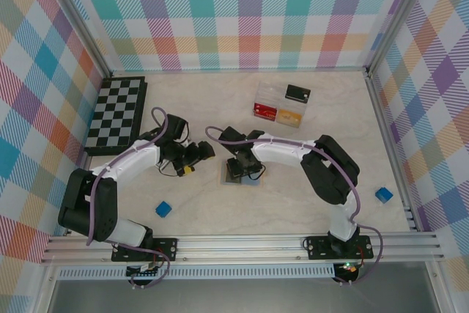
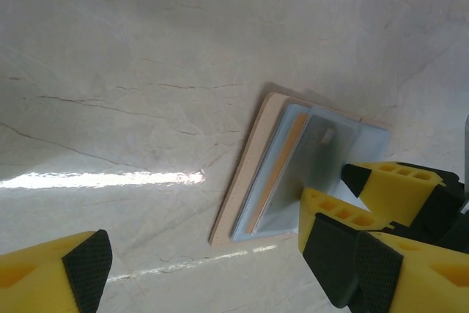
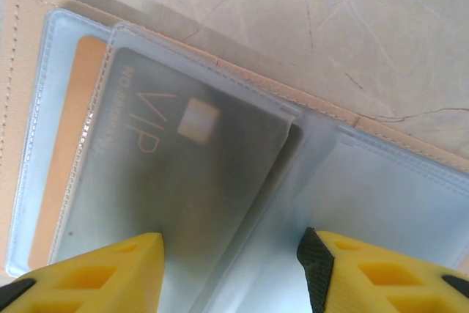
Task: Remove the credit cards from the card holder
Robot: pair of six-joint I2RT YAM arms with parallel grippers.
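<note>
Your right hand [image 3: 231,258], half-parted over the dark VIP card [image 3: 183,174] sleeved in the open card holder [image 3: 18,108] on the worktop [image 3: 366,34], may drag the whole holder, since your wide, empty left hand [image 2: 212,265] isn't pinning it.

Left gripper [image 2: 209,254] gapes wide; right gripper [image 3: 231,251], apparently narrower, points downward.

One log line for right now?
card holder: open, flat | grey VIP card: sleeved | orange card: sleeved | right claw: open, over holder | left claw: open, beside holder
</note>
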